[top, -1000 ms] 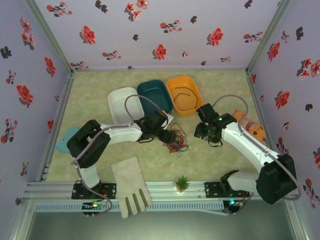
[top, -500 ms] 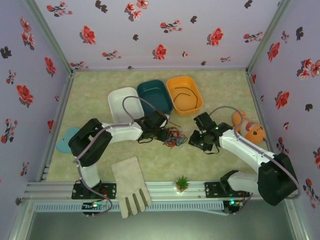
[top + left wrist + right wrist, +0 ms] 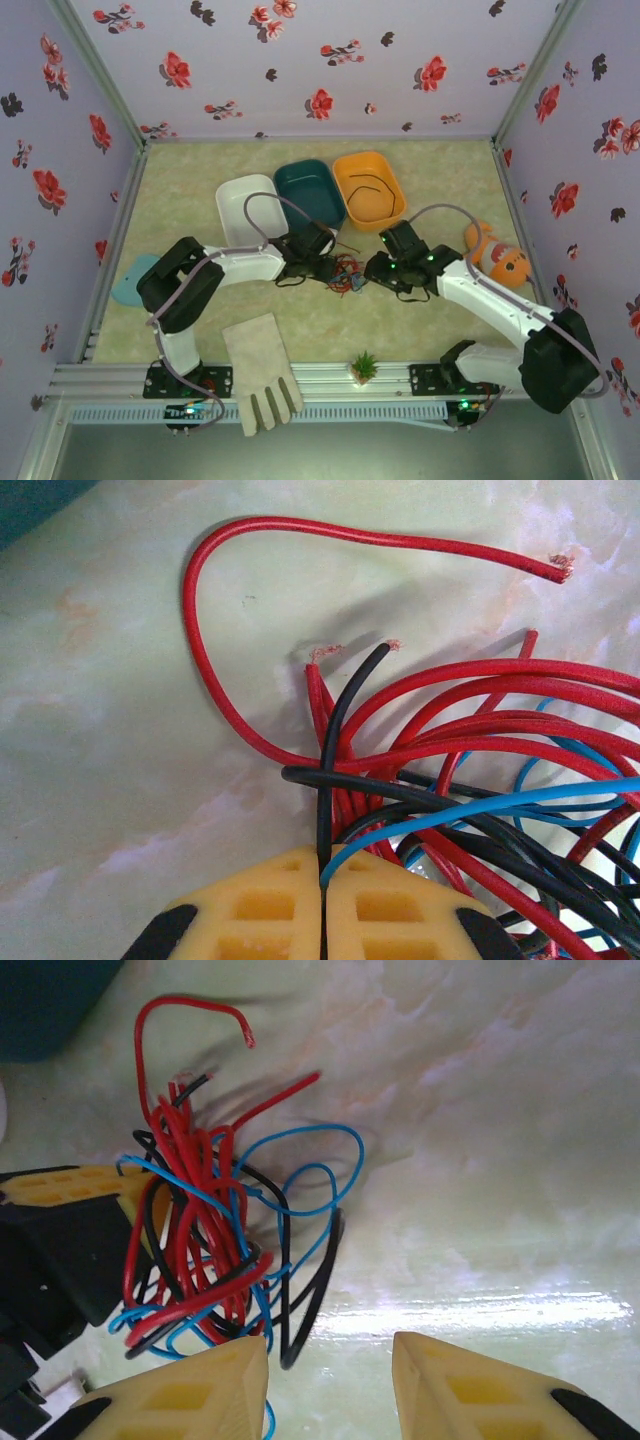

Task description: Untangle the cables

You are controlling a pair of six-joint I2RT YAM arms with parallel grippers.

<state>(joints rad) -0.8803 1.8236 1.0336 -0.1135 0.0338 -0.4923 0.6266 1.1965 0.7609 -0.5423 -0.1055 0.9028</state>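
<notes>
Progress looks slight: the cables [image 3: 346, 272] lie in one bundle near the middle of the table [image 3: 190, 185], with red, black and blue strands crossing through each other. No colour lies apart from the others, so by my reading nearly all the separating is left to do. A thin dark line [image 3: 385, 187] curves inside the orange tub [image 3: 362, 156] on the far side; whether it is a wire I cannot tell.

From overhead, the left gripper [image 3: 330, 268] sits at the bundle's left edge and the right gripper [image 3: 372, 270] at its right edge, with the heap between them. That view gives the layout but not the grips.

The left wrist view supplies one grip. Its yellow fingers [image 3: 265, 905] are pressed together, with the black cable [image 3: 345, 695] and the blue cable [image 3: 500, 802] running into the seam, so it has hold of those strands. It also shows the red cable [image 3: 200, 590] arching out of the heap to a free, frayed end.

The right wrist view adds the rest. The right gripper's fingers [image 3: 470, 1390] stand apart with nothing clamped. A black loop lies against the inner edge of the left-hand finger, and bare table shows in the gap. Blue loops spread from the bundle's right side, loose enough to be caught next.
</notes>
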